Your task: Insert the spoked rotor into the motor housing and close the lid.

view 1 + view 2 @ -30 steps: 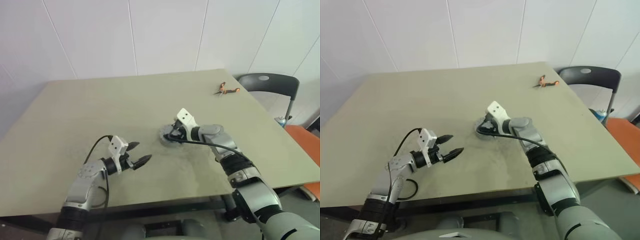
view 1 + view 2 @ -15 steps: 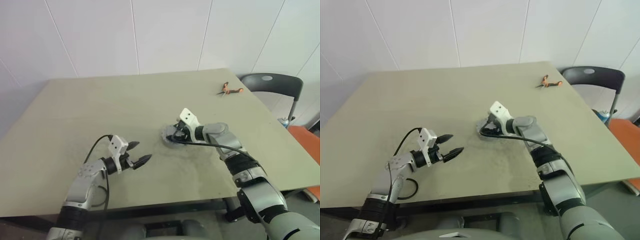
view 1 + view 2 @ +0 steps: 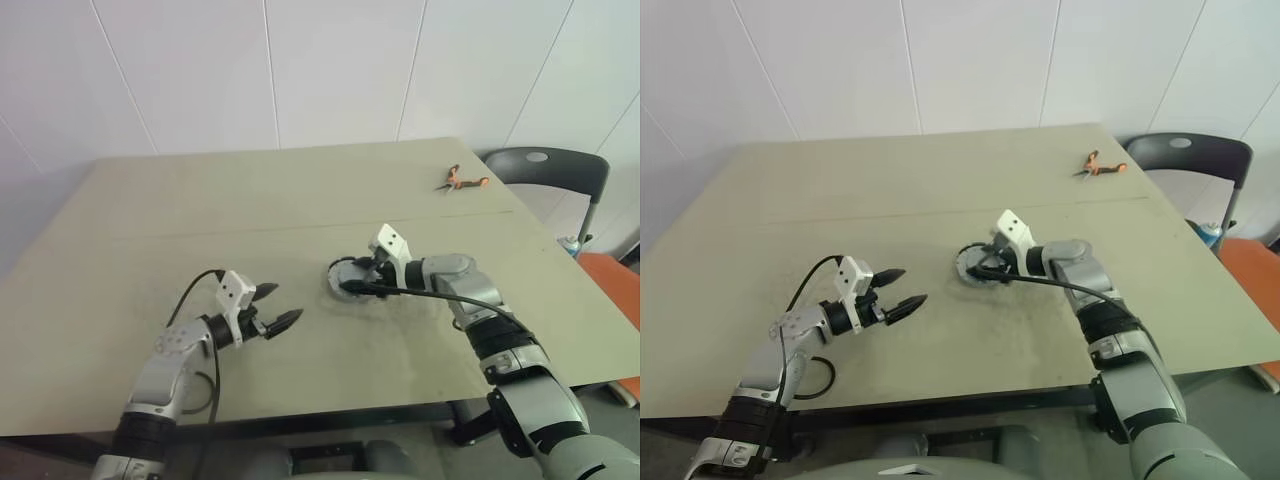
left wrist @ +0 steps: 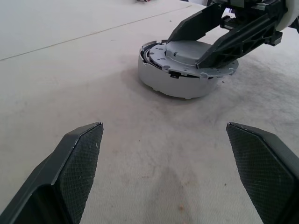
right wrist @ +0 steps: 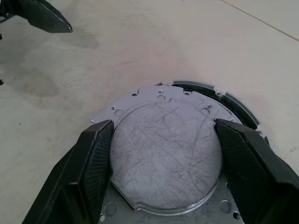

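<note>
One counter (image 3: pixel 150 230). On it sits one housing (image 4: pixel 159 79) with one lid (image 5: pixel 166 149) on top, and one small orange-handled tool (image 3: pixel 458 180) lies near the far corner. Two grippers are over the counter, left (image 3: pixel 272 306) and right (image 3: pixel 350 278). One chair (image 3: pixel 545 170) stands beside it.

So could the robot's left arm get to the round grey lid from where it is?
Probably yes. The left tool is open, with bare table between it and the lid. But the right tool already straddles the lid, so it would crowd a grab.
</note>
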